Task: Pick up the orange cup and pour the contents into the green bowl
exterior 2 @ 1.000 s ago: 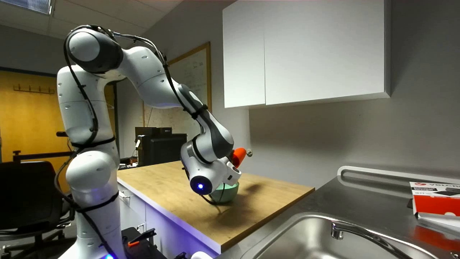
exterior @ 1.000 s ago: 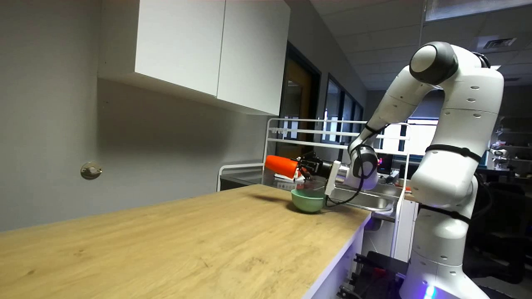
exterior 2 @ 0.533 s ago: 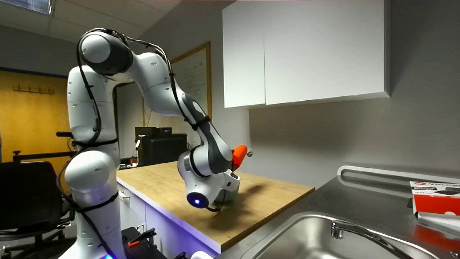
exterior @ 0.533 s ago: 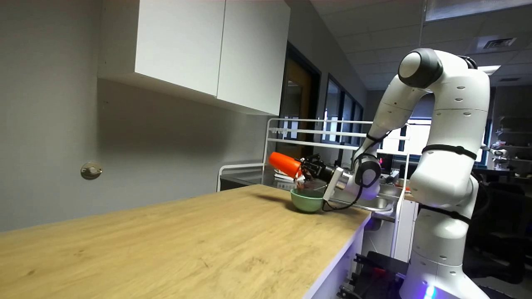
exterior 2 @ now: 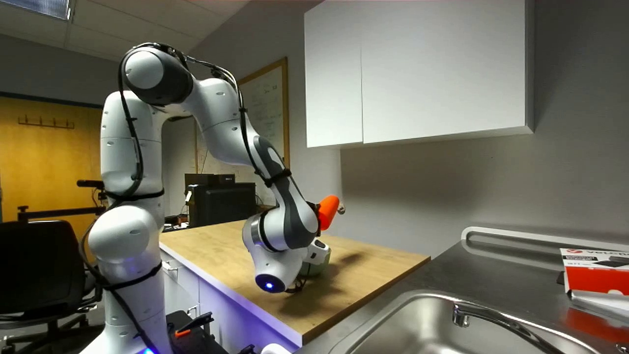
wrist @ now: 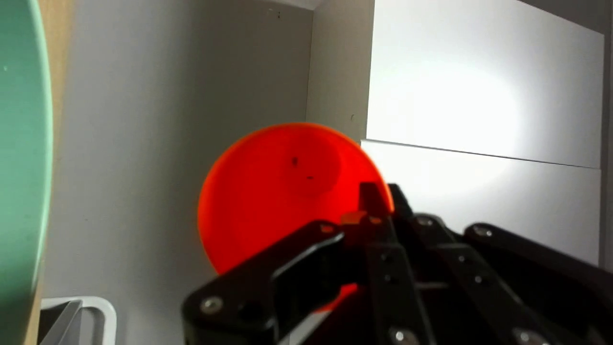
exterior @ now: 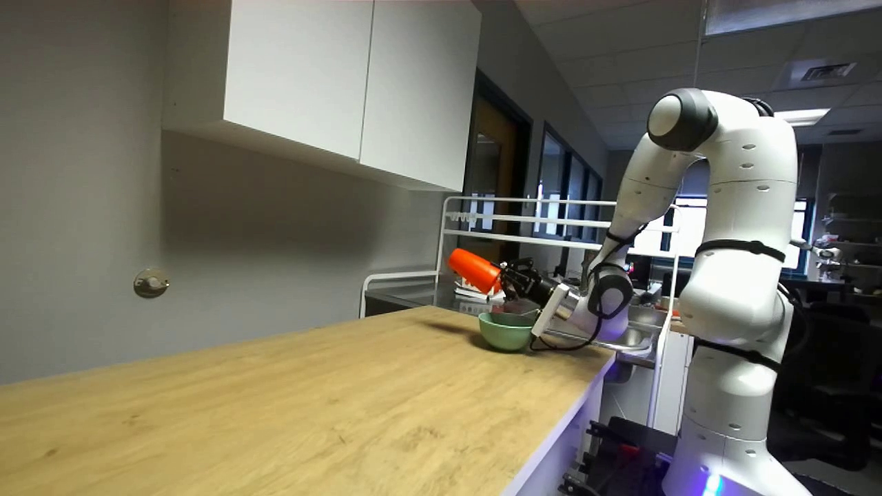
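The orange cup (exterior: 475, 270) hangs in the air, tilted with its base up and its mouth down toward the gripper and the green bowl (exterior: 505, 337). The cup also shows in an exterior view (exterior 2: 328, 212). My gripper (exterior: 504, 277) is shut on the cup's rim, one finger inside and one outside, as the wrist view (wrist: 389, 199) shows. Inside the cup (wrist: 258, 201) I see two small dark specks. The bowl stands upright on the table below the cup's mouth. It is mostly hidden behind the wrist (exterior 2: 322, 269), and its wall fills the left edge of the wrist view (wrist: 21, 143).
The wooden table (exterior: 310, 399) ends near the sink (exterior 2: 417, 319). A white wall cabinet (exterior 2: 417, 73) hangs above. A white rack (exterior: 558, 241) stands beyond the table. A red and white box (exterior 2: 597, 273) lies on the dark counter. The white wrist mount (exterior: 550, 310) is close against the bowl.
The wrist has turned and the cup has tilted further mouth-down. Half a second ago dark bits were falling from the cup into the bowl; none show falling now. The bowl has shifted slightly.
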